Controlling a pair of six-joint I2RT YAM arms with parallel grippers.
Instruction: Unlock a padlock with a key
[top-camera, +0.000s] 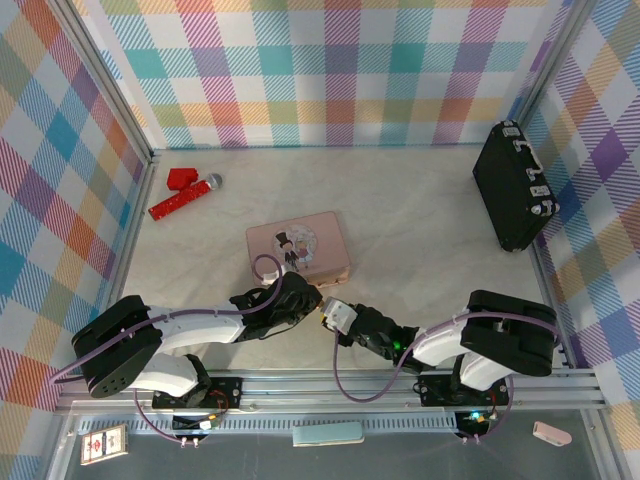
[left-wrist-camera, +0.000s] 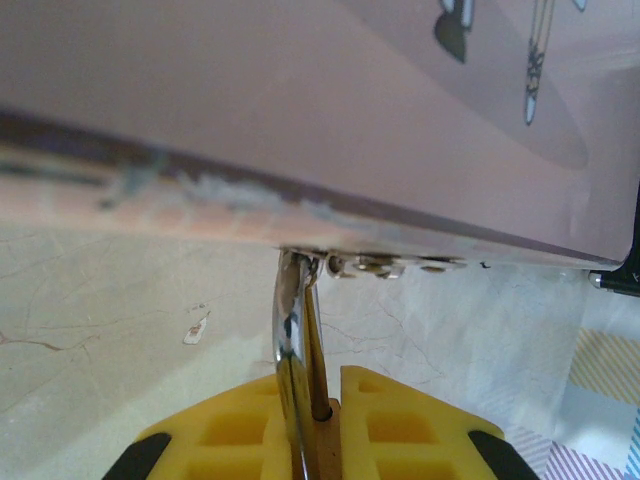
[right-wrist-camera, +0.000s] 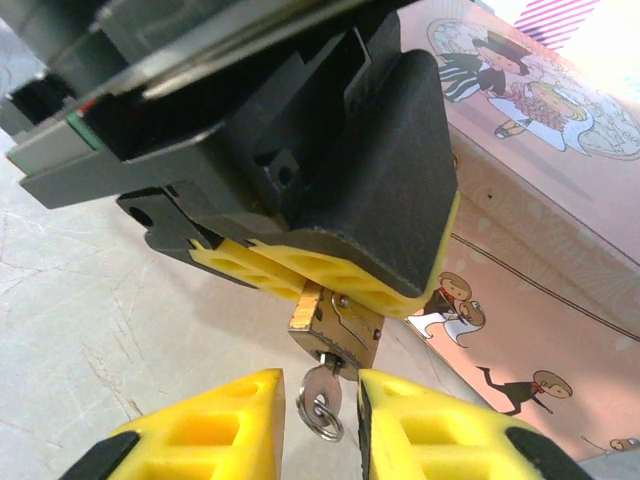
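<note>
Two roles: jaws of the left gripper (left-wrist-camera: 320, 400) clamp the padlock (right-wrist-camera: 326, 325) steady against turning; those of the right gripper (right-wrist-camera: 320, 400) stand apart astride the seated key (right-wrist-camera: 320, 383).

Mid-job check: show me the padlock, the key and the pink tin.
padlock (right-wrist-camera: 330, 330): right wrist view, on its brass body.
key (right-wrist-camera: 320, 382): right wrist view, on its head, just below the padlock.
pink tin (top-camera: 330, 250): top external view, on its lid.

Tin (top-camera: 300, 250): middle of bench (top-camera: 420, 230).
Padlock (right-wrist-camera: 333, 322): just before tin, between left hand (top-camera: 314, 299) fingers.
Key (right-wrist-camera: 321, 384): in padlock underside, between right hand (right-wrist-camera: 320, 400) fingers.
Case (top-camera: 513, 185): far right, by wall (top-camera: 585, 120).
Block (top-camera: 181, 178), stick (top-camera: 185, 200): far left.
</note>
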